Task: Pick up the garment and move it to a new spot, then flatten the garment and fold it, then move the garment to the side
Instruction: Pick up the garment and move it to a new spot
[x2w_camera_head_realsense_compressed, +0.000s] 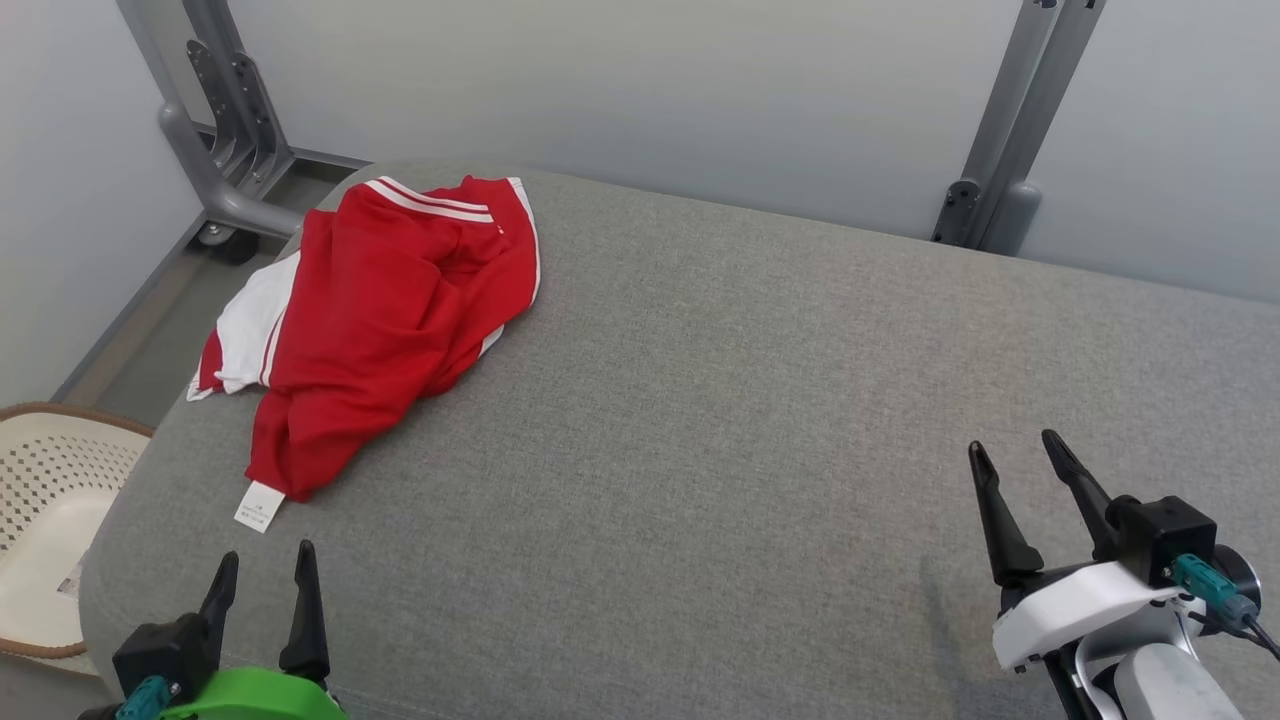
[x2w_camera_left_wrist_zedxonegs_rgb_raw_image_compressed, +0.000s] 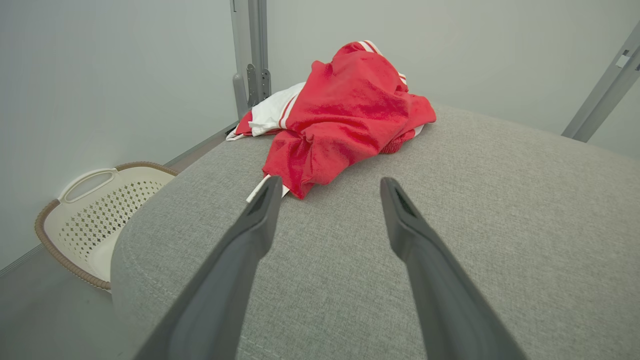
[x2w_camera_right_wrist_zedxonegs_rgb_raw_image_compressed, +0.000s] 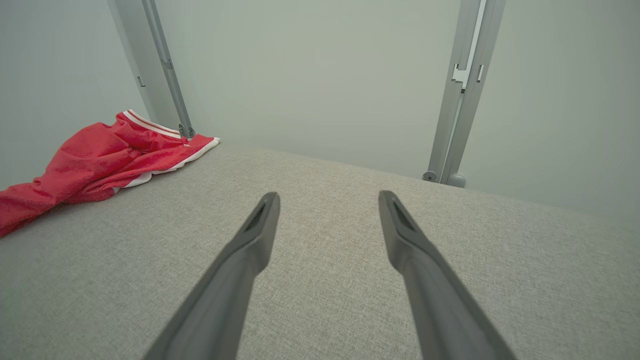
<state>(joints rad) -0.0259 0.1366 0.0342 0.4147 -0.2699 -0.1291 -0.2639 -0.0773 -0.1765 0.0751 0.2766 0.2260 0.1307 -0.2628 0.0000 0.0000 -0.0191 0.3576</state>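
Pickup pending: a crumpled red garment (x2w_camera_head_realsense_compressed: 380, 300) lies on the grey cushion (x2w_camera_head_realsense_compressed: 750, 400). The left gripper (x2w_camera_head_realsense_compressed: 268, 550) and right gripper (x2w_camera_head_realsense_compressed: 1012, 441), both spread and empty, likely must reach it next.

garment (x2w_camera_head_realsense_compressed: 380, 300): red cloth, fine knit, slight sheen; white cloth panels and stripes; white tag (x2w_camera_head_realsense_compressed: 260, 505) at near end. cushion top (x2w_camera_head_realsense_compressed: 750, 420): grey woven fabric, matt, coarse. basket (x2w_camera_head_realsense_compressed: 60, 470), near left: cream perforated plastic, smooth, brown braided rim. frame posts (x2w_camera_head_realsense_compressed: 1020, 120): grey metal, satin. left gripper (x2w_camera_head_realsense_compressed: 266, 553), right gripper (x2w_camera_head_realsense_compressed: 1012, 442): matt dark plastic.
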